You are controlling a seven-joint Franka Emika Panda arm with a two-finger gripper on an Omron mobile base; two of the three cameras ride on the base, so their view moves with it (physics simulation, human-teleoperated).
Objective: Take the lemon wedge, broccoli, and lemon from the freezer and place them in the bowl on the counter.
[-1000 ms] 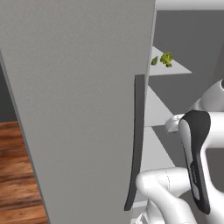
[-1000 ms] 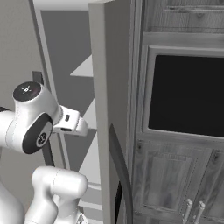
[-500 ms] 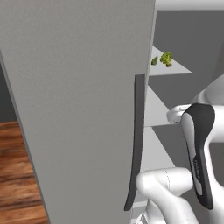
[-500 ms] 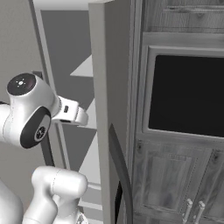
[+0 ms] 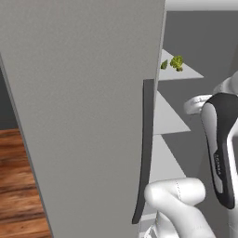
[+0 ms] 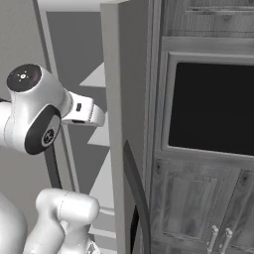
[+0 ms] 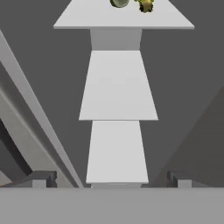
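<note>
Claw (image 7: 112, 179) spread wide and empty in front of the open freezer (image 5: 83, 116).
Its tips point along the pale shelves (image 7: 117, 85); the broccoli (image 7: 145, 5) sits on the top shelf, beside a rounded greenish piece (image 7: 119, 3).

freezer door (image 5: 83, 107): light grey, fine speckle. handle (image 5: 144, 153): dark grey/black. shelves (image 7: 117, 85) pale grey-white, inner walls dark grey. broccoli (image 5: 176, 62): leafy green; hand view shows yellowish tint. Small olive-green piece (image 5: 164, 64) beside it. Floor (image 5: 18, 186): reddish-brown wood planks. Cabinets (image 6: 198, 208): dark grey wood grain, black panel (image 6: 213, 109). Arm (image 6: 30, 114): white, dark joints.
</note>
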